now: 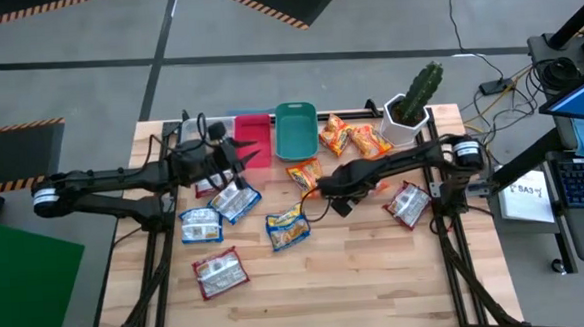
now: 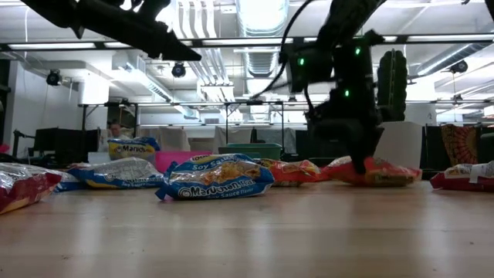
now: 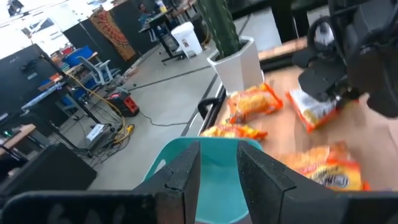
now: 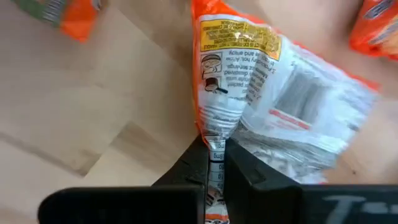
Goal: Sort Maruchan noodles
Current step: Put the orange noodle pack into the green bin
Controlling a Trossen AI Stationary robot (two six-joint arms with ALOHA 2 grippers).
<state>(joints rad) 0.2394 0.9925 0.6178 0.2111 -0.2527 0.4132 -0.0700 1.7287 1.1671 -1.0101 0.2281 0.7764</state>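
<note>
Maruchan noodles packets lie flat on the wooden table: blue ones at the middle left, red ones, and orange ones at the back. My right gripper points down at the table's middle, shut on an orange packet. My left gripper hovers roughly level beside the red bin, open with nothing between its fingers. It faces the teal bin. My right gripper pinches the orange packet's end seam between its two fingers, coming from above and pointing steeply down. The plastic bunches up toward the fingers. In the low view the rest of the packet lies on the table.
A red and a teal bin stand side by side at the table's far edge. A cactus in a white pot stands at the far right corner. The near half of the table is mostly bare wood.
</note>
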